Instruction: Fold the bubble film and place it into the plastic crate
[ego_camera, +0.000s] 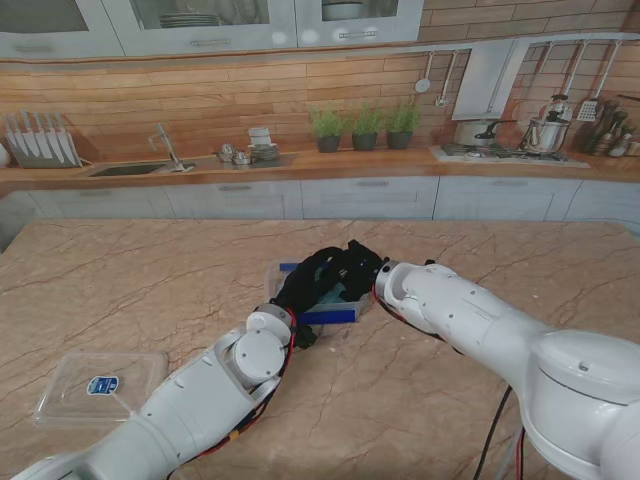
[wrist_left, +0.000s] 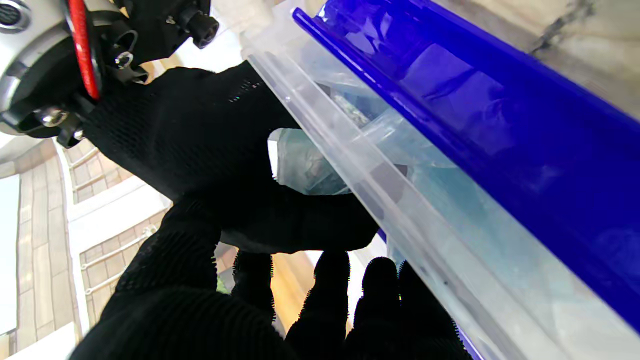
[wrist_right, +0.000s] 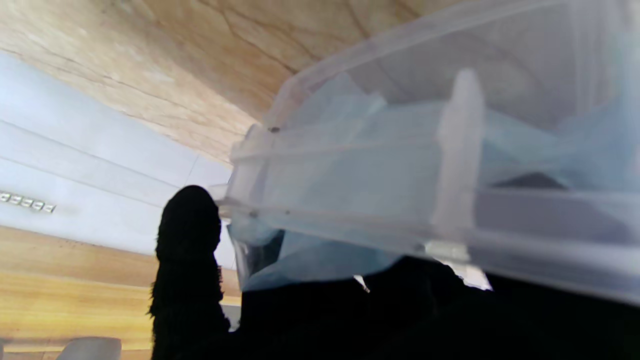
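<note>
Crate: the plastic crate (ego_camera: 340, 313) sits mid-table with its blue rim toward me; both arms converge over it, which suits a joint push of the load down past the rim
Bubble film: the bubble film (wrist_right: 350, 175) lies bunched inside the clear walls, pale blue through the plastic; whether it is neatly folded I cannot tell
Left hand: the left hand (ego_camera: 305, 285) reaches over the crate's near-left side; in its wrist view the fingers curl close at the crate wall near a wad of film; whether they pinch it I cannot tell
Right hand: the right hand (ego_camera: 358, 268) comes in over the far-right side, probably to tuck film down; its grip is too dark to judge
Lid: a clear lid (ego_camera: 100, 385) rests well apart at the near left, out of the way
Stage: judged late; the film looks to be in the crate
</note>
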